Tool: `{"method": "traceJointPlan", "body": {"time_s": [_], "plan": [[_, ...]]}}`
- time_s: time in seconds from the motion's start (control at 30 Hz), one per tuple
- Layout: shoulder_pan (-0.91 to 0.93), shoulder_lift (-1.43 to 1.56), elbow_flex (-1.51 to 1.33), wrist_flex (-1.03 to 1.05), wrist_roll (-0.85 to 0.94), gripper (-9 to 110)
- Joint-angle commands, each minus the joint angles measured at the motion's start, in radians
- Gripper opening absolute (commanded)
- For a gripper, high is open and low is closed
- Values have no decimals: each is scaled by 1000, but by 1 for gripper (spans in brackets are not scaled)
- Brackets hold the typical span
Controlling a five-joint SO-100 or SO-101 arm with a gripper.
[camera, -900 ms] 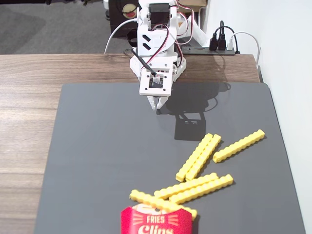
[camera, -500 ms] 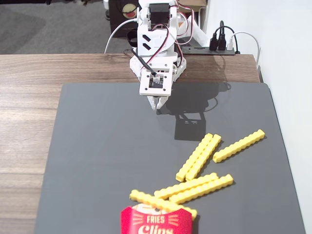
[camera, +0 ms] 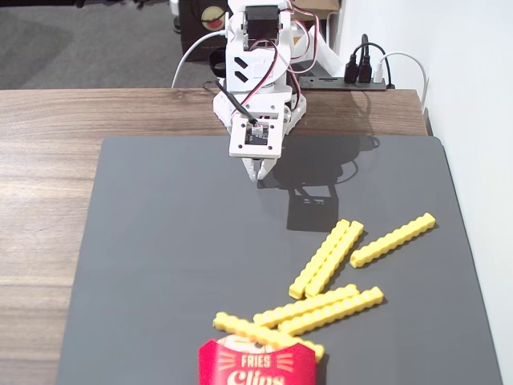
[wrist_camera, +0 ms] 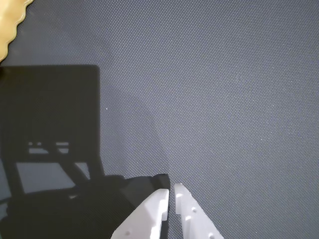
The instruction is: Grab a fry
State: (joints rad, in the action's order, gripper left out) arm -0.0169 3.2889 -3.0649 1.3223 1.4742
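Note:
Several bright yellow studded fries lie on the dark grey mat (camera: pixel 176 241). One fry (camera: pixel 392 240) lies alone at the right, a pair (camera: pixel 326 258) sits left of it, and others (camera: pixel 319 308) lie near the red "FRIES" carton (camera: pixel 256 365) at the front edge. My white gripper (camera: pixel 262 171) hangs over the far part of the mat, well away from the fries, with its jaws shut and empty. In the wrist view the fingertips (wrist_camera: pixel 171 193) nearly touch over bare mat, and a yellow fry edge (wrist_camera: pixel 11 22) shows in the top left corner.
The mat lies on a wooden table (camera: pixel 48 184). A white wall (camera: pixel 473 104) runs along the right side. Cables and a power strip (camera: pixel 357 72) sit behind the arm's base.

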Motion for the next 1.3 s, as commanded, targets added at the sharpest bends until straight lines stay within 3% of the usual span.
{"method": "traceJointPlan", "body": {"time_s": [0.0,0.57,0.83,1.27], "plan": [[-5,5,2,11,5,1],[-38,-5,17,28,91,1],[-61,-163,152,43,81,0],[-264,-598,472,-52,-172,0]]}}
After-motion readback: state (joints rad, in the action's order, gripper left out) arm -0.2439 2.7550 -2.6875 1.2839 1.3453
